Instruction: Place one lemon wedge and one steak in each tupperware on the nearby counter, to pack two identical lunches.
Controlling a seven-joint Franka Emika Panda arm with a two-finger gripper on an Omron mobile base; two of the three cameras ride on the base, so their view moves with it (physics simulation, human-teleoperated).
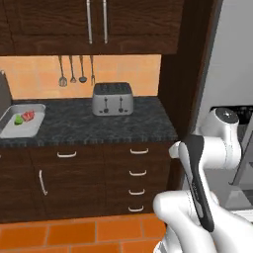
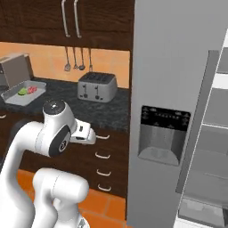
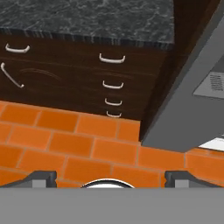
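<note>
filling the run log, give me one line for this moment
pincer: open, empty, over orange floor | shallow light-grey tupperware tray: on speckled black counter, holds green wedge and red steak | silver toaster: on counter

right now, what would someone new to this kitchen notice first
Probably the white arm folded up in the foreground, its end effector open over the orange floor tiles. Next, the silver toaster on the dark speckled counter, and at the counter's left end a grey tupperware holding something green and something red. The tall grey fridge stands to the right of the counter.

White arm folded, tool (image 3: 110, 178) open wide
</note>
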